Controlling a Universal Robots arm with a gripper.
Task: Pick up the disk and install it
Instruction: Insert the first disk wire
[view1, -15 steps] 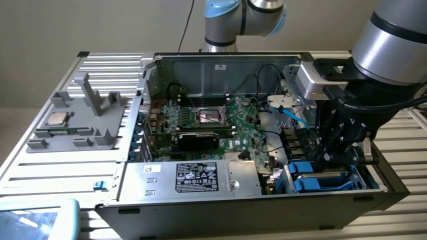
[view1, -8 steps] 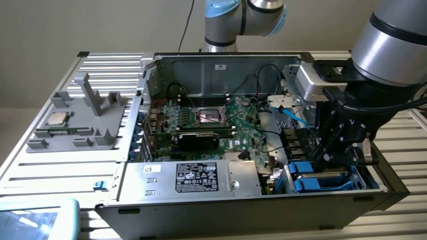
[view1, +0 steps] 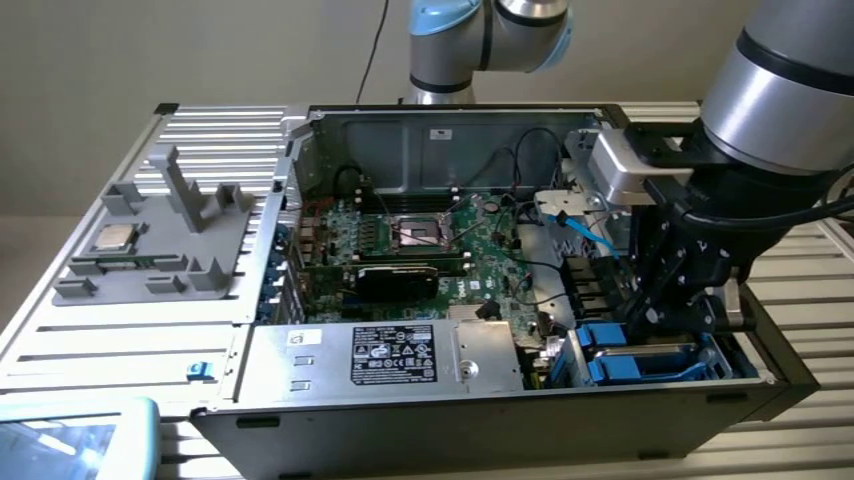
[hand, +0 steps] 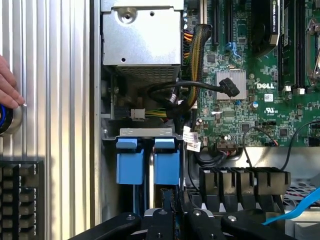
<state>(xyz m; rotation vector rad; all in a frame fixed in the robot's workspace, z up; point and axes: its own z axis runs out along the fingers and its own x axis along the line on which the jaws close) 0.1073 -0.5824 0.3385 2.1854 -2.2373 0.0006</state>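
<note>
The disk (hand: 166, 167) stands on edge in the drive bay of the open computer case (view1: 441, 425). Its bright blue carrier shows, running down between my fingers (hand: 161, 220). A second blue carrier (hand: 126, 162) sits in the slot beside it. My gripper (hand: 172, 212) is shut on the disk's edge, right over the bay. In the exterior view the gripper (view1: 681, 322) hangs low inside the case at the exterior view's right, just above the blue carriers (view1: 641, 362).
A silver power supply box (view1: 387, 355) with a black label lies beside the bay. Behind it are the green motherboard (view1: 441, 240) and loose cables (hand: 170, 92). A grey fixture holding a processor chip (view1: 114, 238) stands at the exterior view's left. A person's hand (hand: 7, 85) rests on the ribbed table.
</note>
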